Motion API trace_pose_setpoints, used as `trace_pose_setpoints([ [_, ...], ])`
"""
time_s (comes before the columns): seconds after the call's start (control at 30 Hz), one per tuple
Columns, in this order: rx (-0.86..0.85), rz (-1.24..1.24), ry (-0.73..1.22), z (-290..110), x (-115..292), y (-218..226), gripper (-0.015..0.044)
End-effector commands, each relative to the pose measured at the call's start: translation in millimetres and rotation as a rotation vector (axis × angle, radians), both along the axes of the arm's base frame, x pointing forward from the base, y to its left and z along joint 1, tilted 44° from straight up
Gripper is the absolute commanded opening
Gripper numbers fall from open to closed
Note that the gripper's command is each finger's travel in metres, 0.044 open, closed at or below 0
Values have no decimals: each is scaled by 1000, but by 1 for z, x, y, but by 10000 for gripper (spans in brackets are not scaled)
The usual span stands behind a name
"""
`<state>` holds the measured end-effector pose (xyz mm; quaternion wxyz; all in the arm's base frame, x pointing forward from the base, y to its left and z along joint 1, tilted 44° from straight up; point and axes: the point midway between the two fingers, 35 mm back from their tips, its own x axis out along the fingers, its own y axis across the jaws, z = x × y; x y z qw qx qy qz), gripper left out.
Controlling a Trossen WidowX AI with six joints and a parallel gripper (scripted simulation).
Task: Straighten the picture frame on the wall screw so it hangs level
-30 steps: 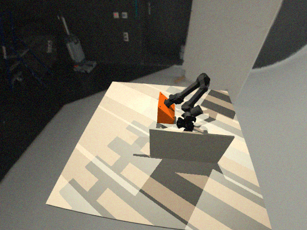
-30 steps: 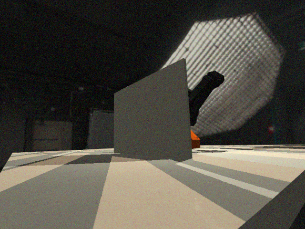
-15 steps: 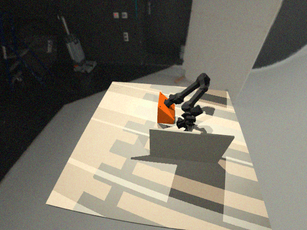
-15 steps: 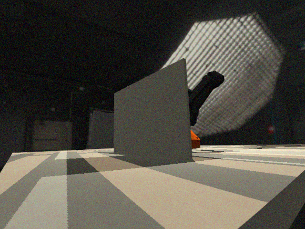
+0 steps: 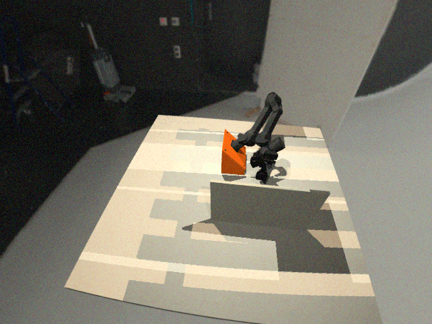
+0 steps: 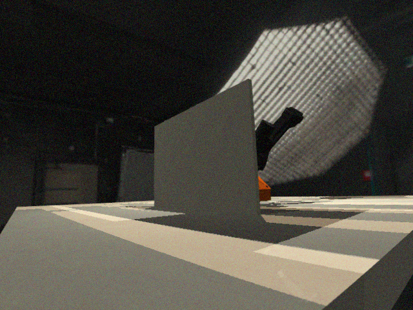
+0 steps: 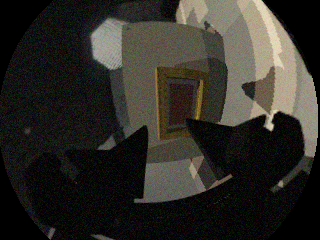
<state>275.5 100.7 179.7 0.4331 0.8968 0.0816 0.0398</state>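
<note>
orange wedge (image 5: 233, 156), vacuum cleaner (image 5: 104, 69), softbox (image 6: 317, 100)

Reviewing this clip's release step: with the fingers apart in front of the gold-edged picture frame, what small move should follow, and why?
Probably hold back and check level. The gripper stands open, holding nothing, and the gold-edged picture frame hangs free on the grey wall panel, its edges roughly parallel to the panel's.

frame (image 7: 179, 103) – glossy gilt | wall (image 7: 150, 47) – matt | hand (image 7: 167, 154) – matt black
</note>
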Motion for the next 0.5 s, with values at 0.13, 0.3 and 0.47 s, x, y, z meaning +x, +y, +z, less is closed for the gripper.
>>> trace_pose_setpoints([
  [0.13, -28, 0, -2, -3, -14, -2, 260],
  [0.3, -105, -1, -15, 13, -35, 0, 260],
  [0.47, -186, -1, -29, 25, -60, -6, 260],
])
